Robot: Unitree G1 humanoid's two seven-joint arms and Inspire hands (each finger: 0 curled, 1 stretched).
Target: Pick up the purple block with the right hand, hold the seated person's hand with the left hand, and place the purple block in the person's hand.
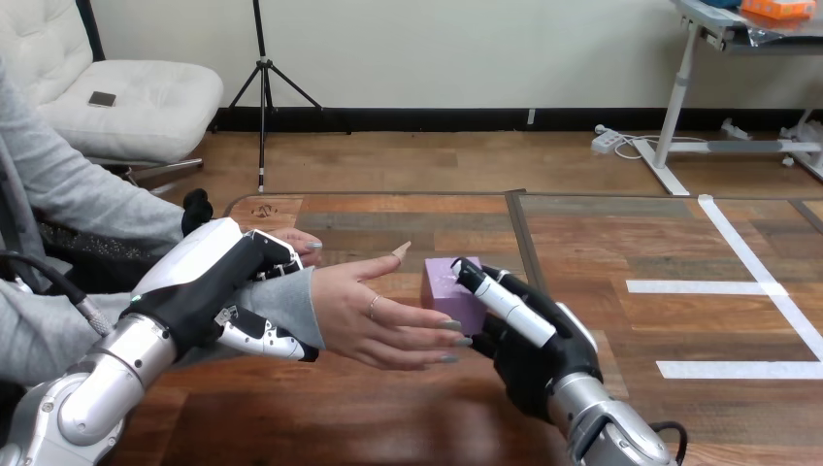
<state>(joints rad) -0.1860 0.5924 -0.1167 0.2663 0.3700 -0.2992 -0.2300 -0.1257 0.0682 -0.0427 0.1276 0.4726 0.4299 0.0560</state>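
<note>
1. The left hand [218,282] — white shell, black jointed fingers — is clamped round the person's wrist [291,306], with fingers over the grey sleeve and thumb beneath.
2. The person's hand [374,316] lies palm down, its fingers stretched toward 3 o'clock over the plank-grained wooden table [369,218].
3. The block [448,289] — a smooth purple cube with square edges — sits at 2 o'clock of that palm, just above the fingertips; I cannot tell if they touch.
4. The right hand [529,340], at 4 o'clock of the block, grips it, fingers curled over its top and right face.
</note>
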